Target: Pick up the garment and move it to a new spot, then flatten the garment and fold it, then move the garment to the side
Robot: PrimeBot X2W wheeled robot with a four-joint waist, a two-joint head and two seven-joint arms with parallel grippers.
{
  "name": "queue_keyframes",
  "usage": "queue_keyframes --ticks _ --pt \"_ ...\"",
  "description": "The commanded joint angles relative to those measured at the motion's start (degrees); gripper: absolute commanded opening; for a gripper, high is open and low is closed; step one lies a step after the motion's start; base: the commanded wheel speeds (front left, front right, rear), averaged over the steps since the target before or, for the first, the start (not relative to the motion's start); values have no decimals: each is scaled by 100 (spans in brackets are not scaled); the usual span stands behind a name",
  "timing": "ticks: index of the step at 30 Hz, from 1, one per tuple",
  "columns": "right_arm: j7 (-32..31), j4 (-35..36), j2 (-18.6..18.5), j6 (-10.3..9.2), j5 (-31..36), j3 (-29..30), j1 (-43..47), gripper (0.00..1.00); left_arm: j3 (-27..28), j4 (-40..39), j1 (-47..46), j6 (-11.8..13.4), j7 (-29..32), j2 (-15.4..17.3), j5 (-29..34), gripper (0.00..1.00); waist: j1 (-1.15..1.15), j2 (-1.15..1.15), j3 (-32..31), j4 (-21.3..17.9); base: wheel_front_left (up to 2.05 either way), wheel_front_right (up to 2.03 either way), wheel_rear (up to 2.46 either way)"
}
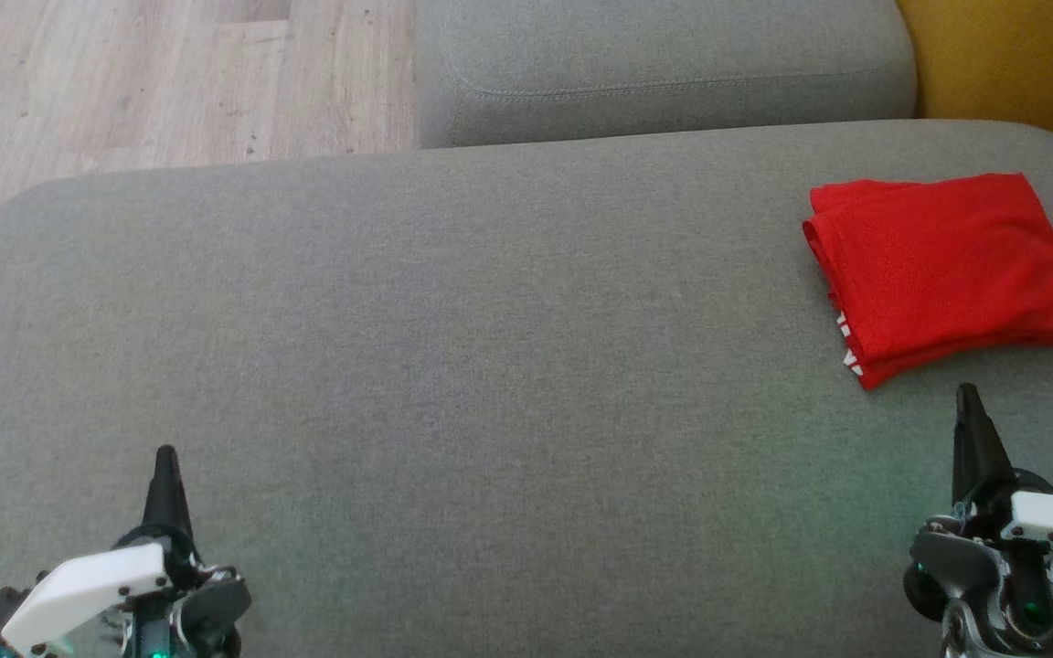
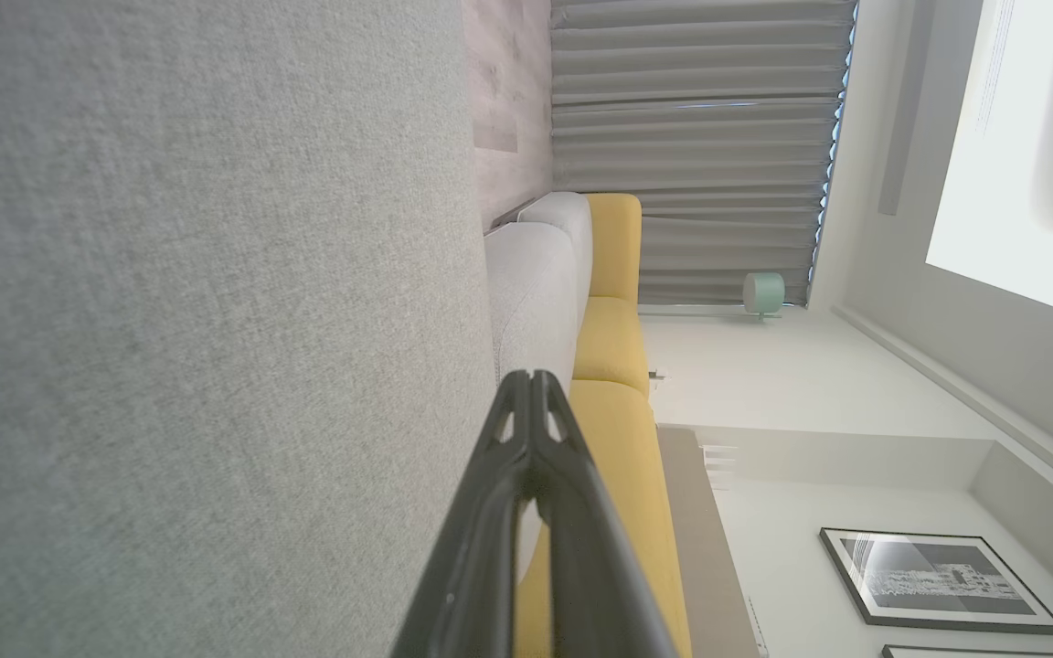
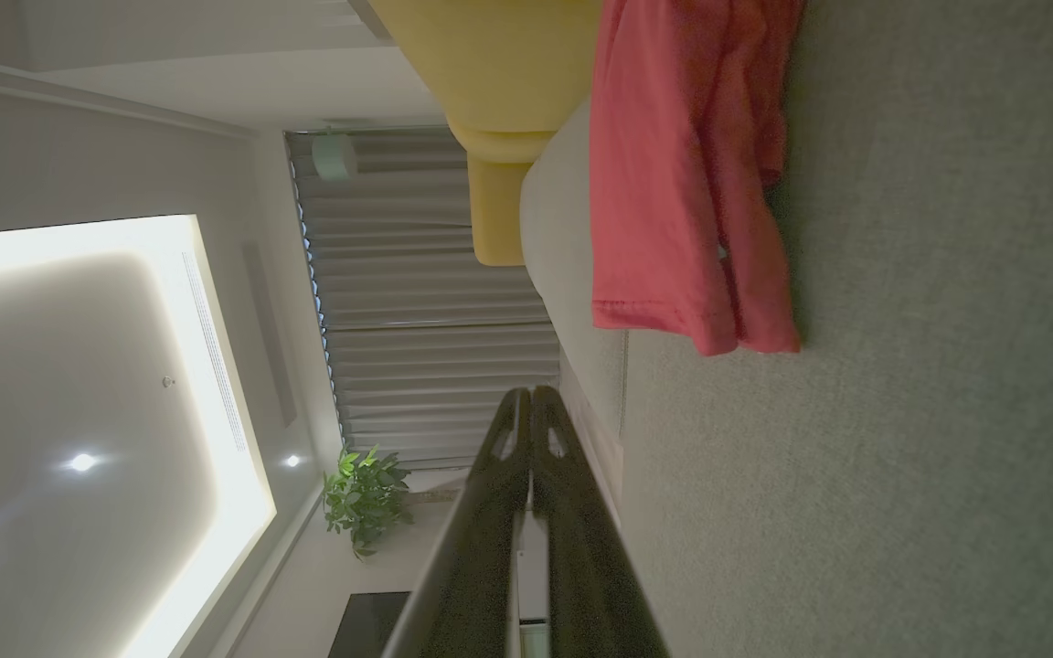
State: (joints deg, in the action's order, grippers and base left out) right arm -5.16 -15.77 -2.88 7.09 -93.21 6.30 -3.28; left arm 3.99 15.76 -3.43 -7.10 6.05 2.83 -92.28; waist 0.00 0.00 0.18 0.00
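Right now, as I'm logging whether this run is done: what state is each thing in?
Garment: folded, lying on the cushion at its right side, not held.
Left gripper: shut, holding nothing, far from the garment.
Right gripper: shut, holding nothing, just short of the garment.

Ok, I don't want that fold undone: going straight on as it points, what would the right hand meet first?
Most likely the red garment, lying just ahead of the right hand. Its height over the cushion is unclear, so it might skim the top.
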Motion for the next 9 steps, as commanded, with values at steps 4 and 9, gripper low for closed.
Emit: queue_keyframes --ticks 4,9 --pt "-47 180 -77 40 17 -84 -280 0 233 -171 -275 -38 28 23 -5 0 0 0 0 0 0 0 0" --pt "-53 180 -72 40 23 -77 -281 0 235 -171 -275 -38 29 22 -3 0 0 0 0 0 0 0 0"
